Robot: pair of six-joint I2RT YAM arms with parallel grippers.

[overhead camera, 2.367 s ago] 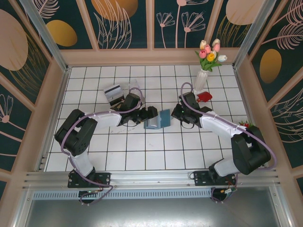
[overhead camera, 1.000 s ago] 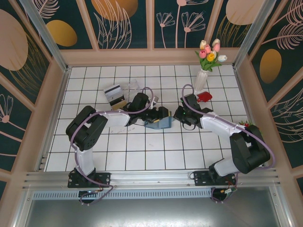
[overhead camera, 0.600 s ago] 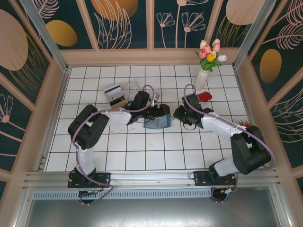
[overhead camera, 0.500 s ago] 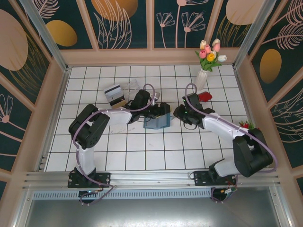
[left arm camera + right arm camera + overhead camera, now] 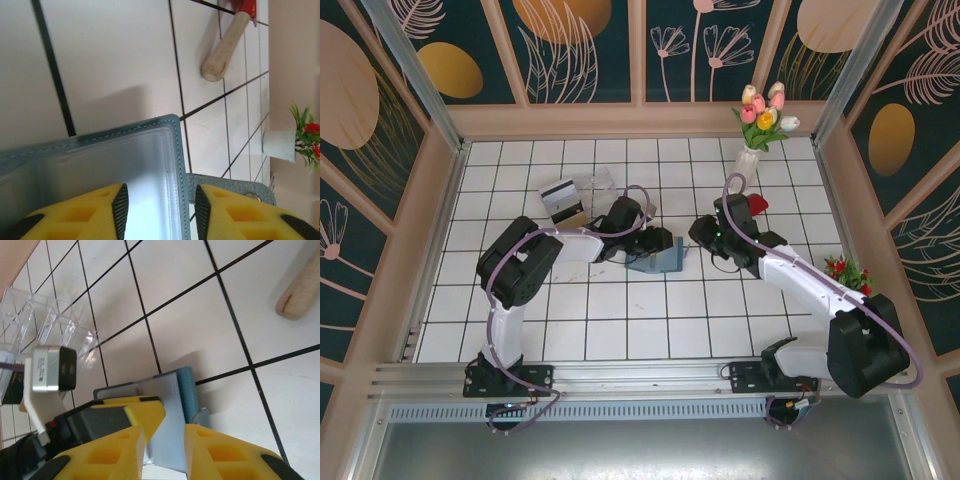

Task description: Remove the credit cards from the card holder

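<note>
The teal card holder (image 5: 660, 260) stands half-open on the tiles at mid-table. Its greyish clear inner pocket (image 5: 100, 160) faces the left wrist camera. My left gripper (image 5: 161, 200) straddles the pocket's stitched teal edge, jaws apart with a gap on both sides; in the top view it (image 5: 655, 243) sits over the holder. My right gripper (image 5: 165, 440) hovers open just right of the holder (image 5: 187, 385), nothing between its fingers. Two credit cards lie behind the left arm: a white-grey one with a dark stripe (image 5: 558, 193) and a tan one (image 5: 572, 216). Whether cards remain inside is hidden.
A clear plastic box (image 5: 600, 182) stands just right of the cards. A red tool with a wooden handle (image 5: 225, 50) lies right of the holder. A white vase of tulips (image 5: 748, 165) stands at the back right, and a small red-flowered plant (image 5: 845, 270) by the right wall.
My left gripper has pushed further over the card holder and its jaws have narrowed. The right arm has swung its elbow outward, its gripper staying just right of the holder.
</note>
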